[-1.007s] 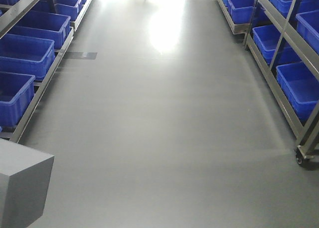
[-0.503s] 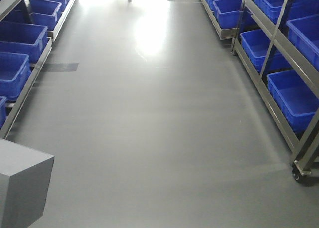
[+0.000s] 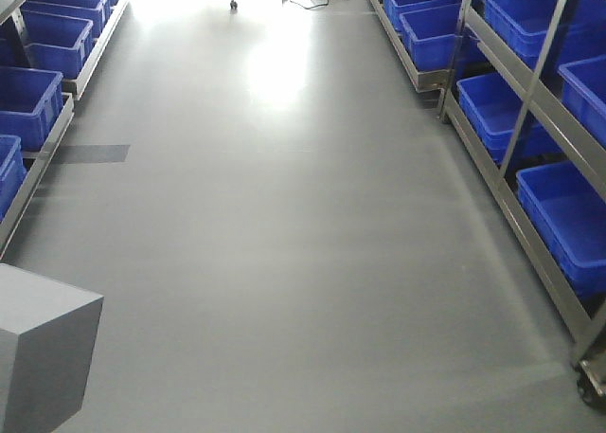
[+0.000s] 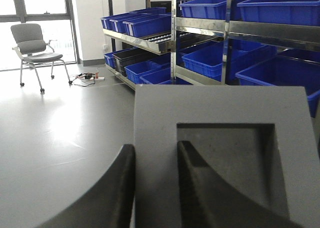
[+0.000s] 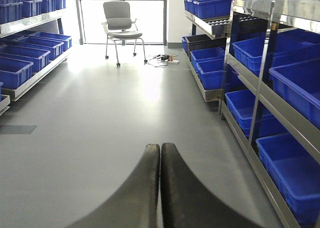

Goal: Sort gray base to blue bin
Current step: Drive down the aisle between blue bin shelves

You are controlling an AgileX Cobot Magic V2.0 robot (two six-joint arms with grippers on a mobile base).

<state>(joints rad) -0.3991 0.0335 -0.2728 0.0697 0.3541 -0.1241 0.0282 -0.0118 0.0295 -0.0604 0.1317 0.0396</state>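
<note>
Status: pick complete, transport in progress, placement outstanding. The gray base (image 4: 225,103) is off any table and is carried by the left pincer (image 4: 155,147), which is clenched on it: in the left wrist view one finger lies against the outer side face and the other sits inside the shallow square recess, so the wall of the block is pinched between them. The front view shows the same block as a gray corner at the lower left, above the floor (image 3: 284,262). The right pincer (image 5: 160,147) is clenched with its fingers pressed together and nothing between them. The robot faces down an aisle between two shelf racks (image 3: 530,82) loaded with blue bins; the nearest blue bin (image 3: 568,215) is on the lowest level to the right, well apart from the carried block. Which bin is the assigned target cannot be determined from these views. Remaining steps, as judged: bring the left arm over an open bin, lower the block inside the walls, release. The bins in view appear empty, so no obstruction is expected.
</note>
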